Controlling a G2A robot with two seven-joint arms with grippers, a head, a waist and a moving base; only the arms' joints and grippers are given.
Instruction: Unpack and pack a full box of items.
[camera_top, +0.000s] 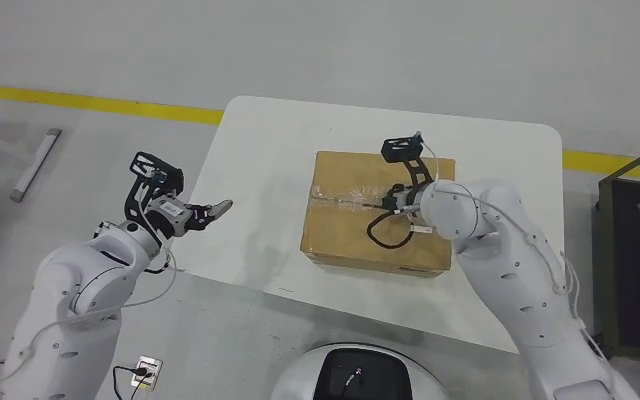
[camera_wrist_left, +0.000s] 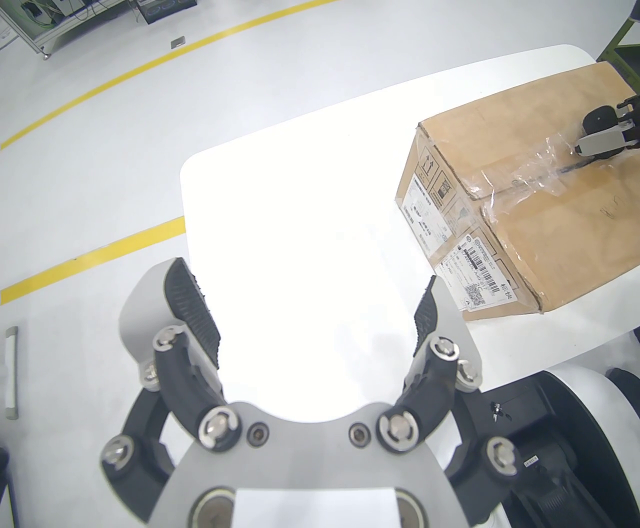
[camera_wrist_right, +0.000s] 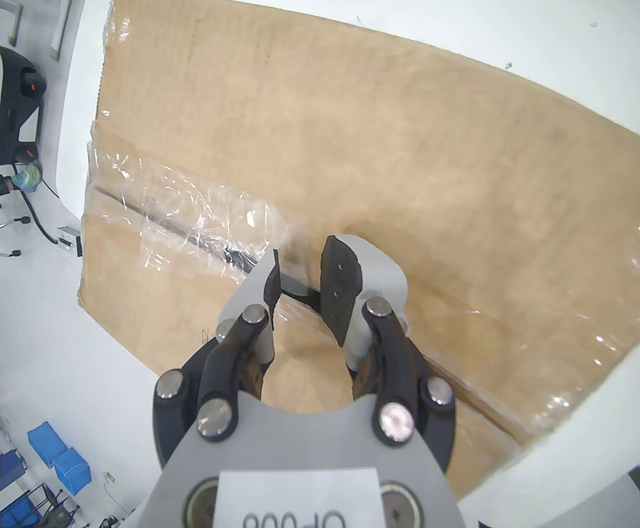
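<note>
Brown cardboard forms the closed box (camera_top: 345, 228), which is set flat on the white table (camera_top: 260, 150), nearer the right arm's side than the left's. In the left wrist view the box (camera_wrist_left: 550, 230) is seen with white printed labels (camera_wrist_left: 470, 272) stuck to its end face. Clear tape (camera_wrist_right: 200, 215) is laid along the seam of the top flaps; it is wrinkled and partly lifted, and a thin dark line is seen running under it along the seam. The same tape (camera_wrist_left: 530, 172) is seen from the left wrist as a crumpled glossy strip.

The right gripper (camera_wrist_right: 297, 260) is placed tip-down on top of the box (camera_wrist_right: 400, 150), right at the taped seam and about midway along it. From above, the right gripper (camera_top: 392, 203) is seen over the middle of the lid, and from the left wrist it (camera_wrist_left: 585, 147) is seen touching the tape. It is part open and not closed on anything.

The left gripper (camera_wrist_left: 305, 280) is held wide open with nothing between its ribbed black pads (camera_wrist_left: 192, 305). It (camera_top: 215, 212) is positioned at the table's left edge, well apart from the box.

A yellow line (camera_top: 100, 102) is painted on the grey floor beyond the table (camera_wrist_left: 300, 200).
</note>
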